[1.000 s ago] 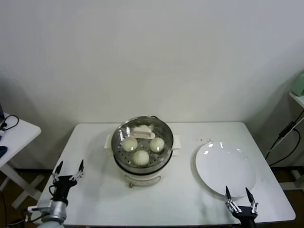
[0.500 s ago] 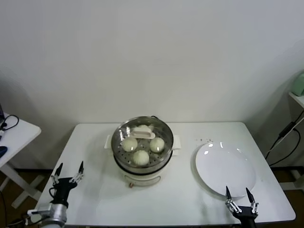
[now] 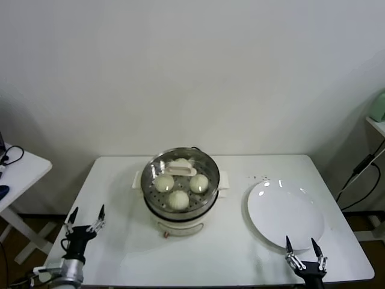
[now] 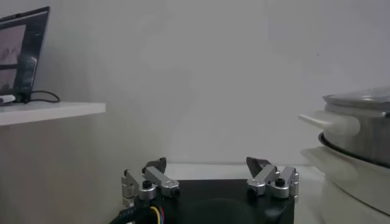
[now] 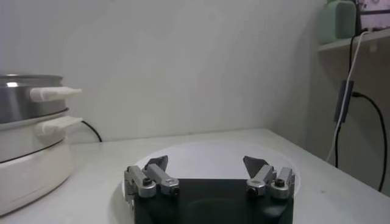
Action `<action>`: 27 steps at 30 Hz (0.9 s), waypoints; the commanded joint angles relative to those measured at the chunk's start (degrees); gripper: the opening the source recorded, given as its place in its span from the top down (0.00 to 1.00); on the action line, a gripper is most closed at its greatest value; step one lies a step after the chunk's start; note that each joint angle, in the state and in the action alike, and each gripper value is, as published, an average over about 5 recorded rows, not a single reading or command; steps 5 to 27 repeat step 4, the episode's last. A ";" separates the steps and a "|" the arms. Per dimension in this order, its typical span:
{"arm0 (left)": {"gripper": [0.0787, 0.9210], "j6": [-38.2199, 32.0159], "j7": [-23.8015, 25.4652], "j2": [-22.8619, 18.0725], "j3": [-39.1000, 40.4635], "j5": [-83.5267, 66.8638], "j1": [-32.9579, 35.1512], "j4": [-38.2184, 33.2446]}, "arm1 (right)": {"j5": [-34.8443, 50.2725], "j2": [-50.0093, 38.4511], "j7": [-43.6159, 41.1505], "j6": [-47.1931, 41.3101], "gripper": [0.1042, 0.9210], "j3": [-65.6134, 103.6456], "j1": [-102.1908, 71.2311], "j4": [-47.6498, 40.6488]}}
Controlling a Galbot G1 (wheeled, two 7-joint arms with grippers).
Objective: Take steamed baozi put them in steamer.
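no readable text, no labels, no brand marks, no numbers on anything in view

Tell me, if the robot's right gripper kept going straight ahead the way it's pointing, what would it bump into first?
Probably the white plate. The open right gripper points across it from the near edge. It might skim above; depth is unclear.

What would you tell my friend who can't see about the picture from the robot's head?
A shiny steamer with a glass lid on top sits on a white table, with baozi inside it. An empty white plate lies to its right. The left claw and right claw wait open at the near edge.
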 commanded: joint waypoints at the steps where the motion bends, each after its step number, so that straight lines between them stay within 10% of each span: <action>1: 0.12 -0.13 0.17 0.15 0.07 0.10 -0.02 0.07 | 0.03 0.02 -0.07 0.07 0.12 0.06 -0.07 0.11; 27: 0.12 -0.11 0.18 0.24 0.06 0.13 -0.06 0.09 | 0.03 0.01 -0.07 0.04 0.12 0.07 -0.08 0.16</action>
